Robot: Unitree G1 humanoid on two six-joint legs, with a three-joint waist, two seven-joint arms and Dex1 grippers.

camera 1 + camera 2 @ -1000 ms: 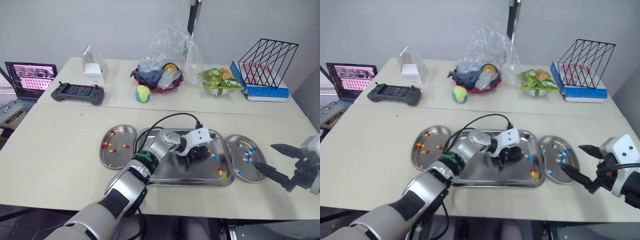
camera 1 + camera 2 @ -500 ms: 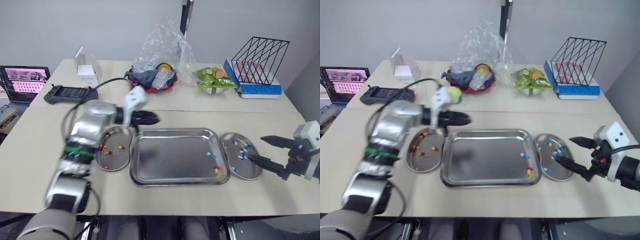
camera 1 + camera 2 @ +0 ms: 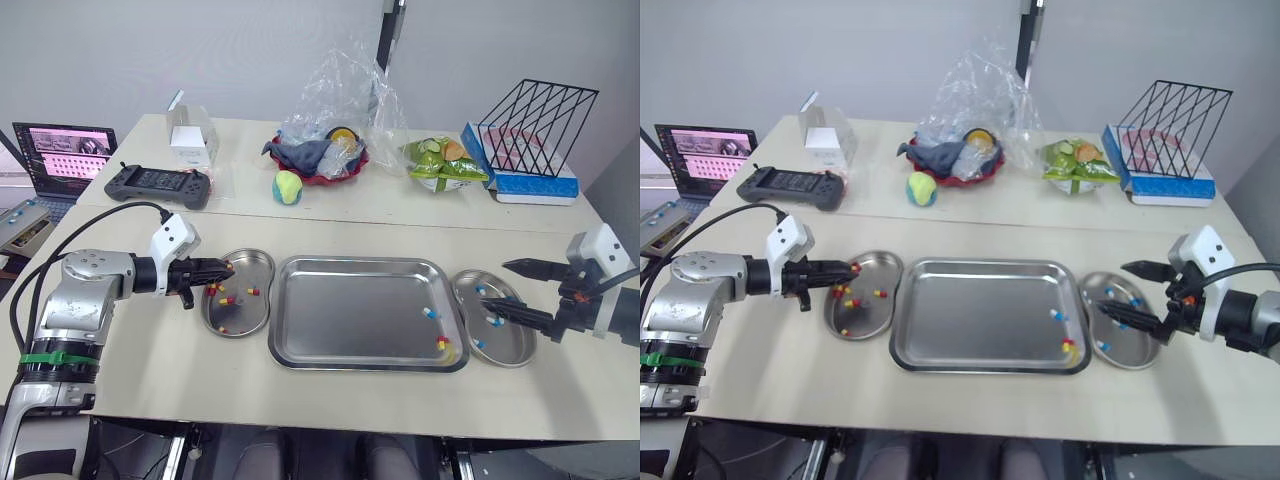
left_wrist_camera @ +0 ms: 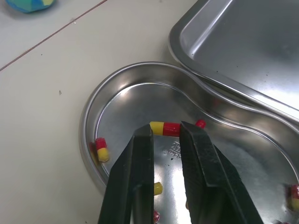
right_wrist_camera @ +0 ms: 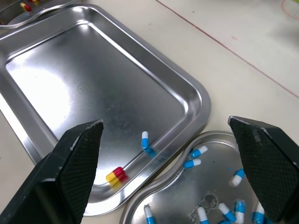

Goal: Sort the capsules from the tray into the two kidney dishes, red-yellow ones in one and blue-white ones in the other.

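Left arm: the silver-shelled forearm comes in level from the left of the tray (image 3: 350, 310), with a black cable looped above it. The left gripper (image 3: 218, 269) sits over the left dish (image 3: 243, 322). Its two smooth black fingers (image 4: 140, 154) are clamped end to end on one red-yellow capsule (image 4: 165, 127).

Right arm: it enters low from the right of the tray and carries a white wrist block. The right gripper (image 3: 497, 287) is above the right dish (image 3: 516, 346), jaws spread wide with nothing between them. The finger pads (image 5: 77, 161) are black and finely knurled.

Tray: rectangular polished steel with rounded corners and a raised rim. Two capsules lie by its right wall, a second red-yellow capsule (image 3: 441, 343) at the near corner and a blue-white capsule (image 3: 431, 312) just beyond it.

Left dish: kidney-shaped mirror steel, hard against the tray's left rim, holding several loose red-yellow capsules (image 3: 225, 299). Right dish: same shape and metal, at the tray's right rim, holding several blue-white capsules (image 3: 495, 321).

All of this stands on a pale matt table (image 3: 330, 400).

Beyond the tray and to its left:
- a black game controller (image 3: 157, 183)
- an open laptop (image 3: 62, 152)
- a white carton (image 3: 190, 135)

Straight beyond the tray:
- a yellow-green ball (image 3: 287, 187)
- a red bowl (image 3: 335, 177) with grey cloth (image 3: 305, 153) in it, under a crumpled clear plastic bag (image 3: 345, 90)

Beyond the tray and to its right:
- a green snack bag (image 3: 440, 165)
- a black wire rack (image 3: 540, 115) standing on a blue box (image 3: 535, 183)
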